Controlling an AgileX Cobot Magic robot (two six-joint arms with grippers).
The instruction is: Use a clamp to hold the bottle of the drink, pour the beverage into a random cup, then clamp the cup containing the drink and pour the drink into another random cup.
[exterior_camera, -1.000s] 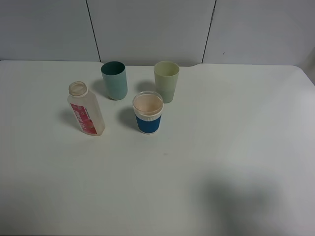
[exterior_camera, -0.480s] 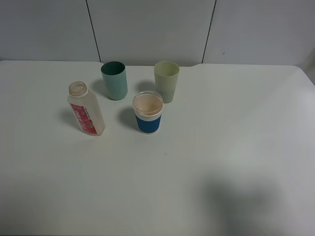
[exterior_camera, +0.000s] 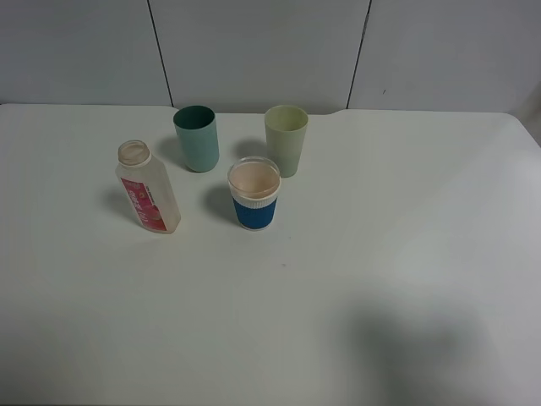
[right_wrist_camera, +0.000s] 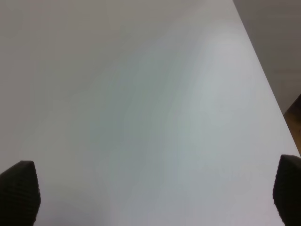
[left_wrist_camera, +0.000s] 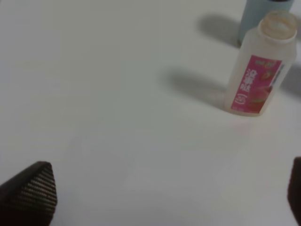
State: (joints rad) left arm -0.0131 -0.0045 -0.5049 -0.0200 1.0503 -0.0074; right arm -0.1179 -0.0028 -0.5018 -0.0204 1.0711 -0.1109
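Nothing moved; bottle (left_wrist_camera: pixel 260 66) well beyond spread fingers (left_wrist_camera: pixel 29 190).

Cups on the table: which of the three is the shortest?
The blue-banded cup, nearest the camera; the teal tumbler and yellow-green tumbler behind it are taller and plain.

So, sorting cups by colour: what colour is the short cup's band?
Blue, on the short translucent cup; clearest in the exterior high view.

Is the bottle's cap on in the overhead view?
No, the bottle stands upright with its wide round neck open, no cap on it.
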